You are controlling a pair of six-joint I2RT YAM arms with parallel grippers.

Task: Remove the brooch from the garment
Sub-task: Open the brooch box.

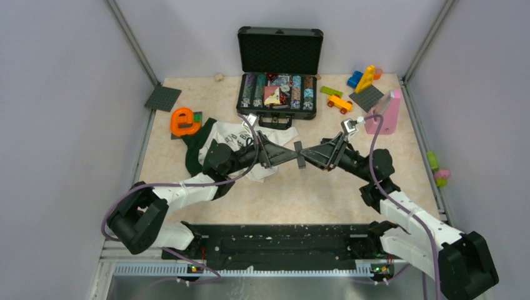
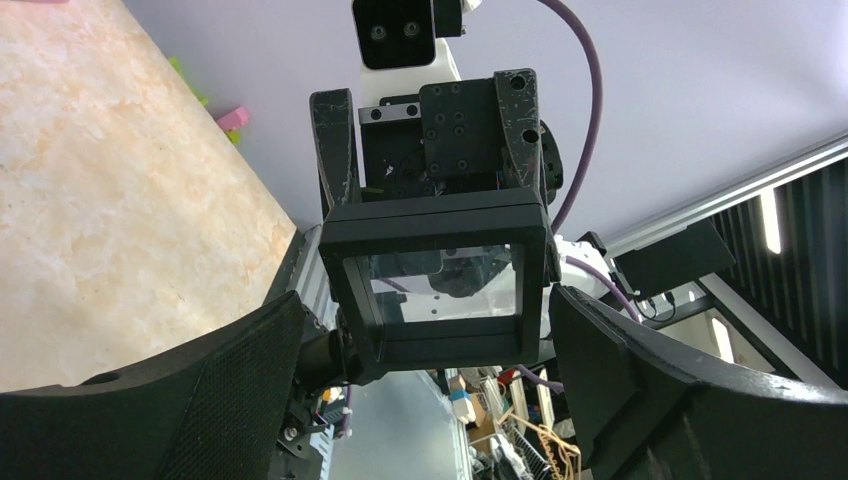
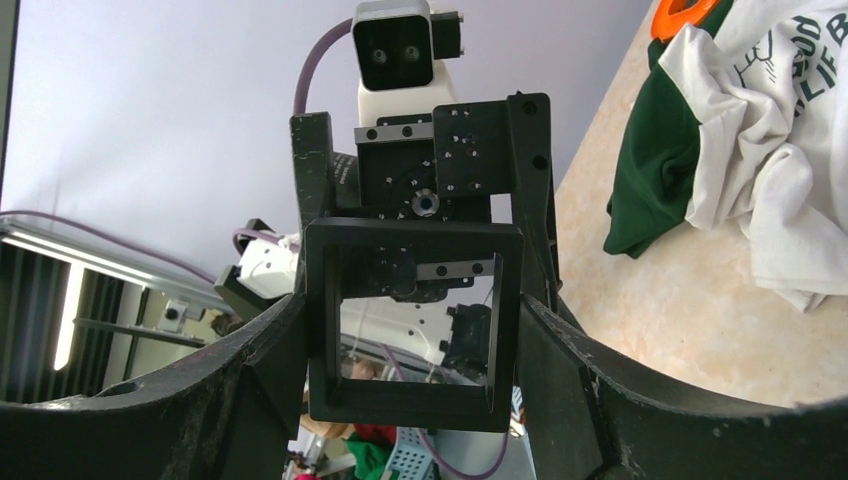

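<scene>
Jaws of the right gripper (image 3: 415, 300) clamp a black frame (image 3: 410, 232); the left gripper (image 2: 425, 300) gapes wide, seemingly mid-handover. No brooch shows; next, search the garment (image 1: 225, 130).

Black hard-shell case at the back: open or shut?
Open. The black hard-shell case has its lid standing upright, with colourful contents showing inside.

The left end effector (image 1: 292, 155) and right end effector (image 1: 305, 155) meet at a small black frame (image 1: 299, 149) — the garment (image 1: 226, 132) lies under the left arm (image 1: 187, 190).
</scene>
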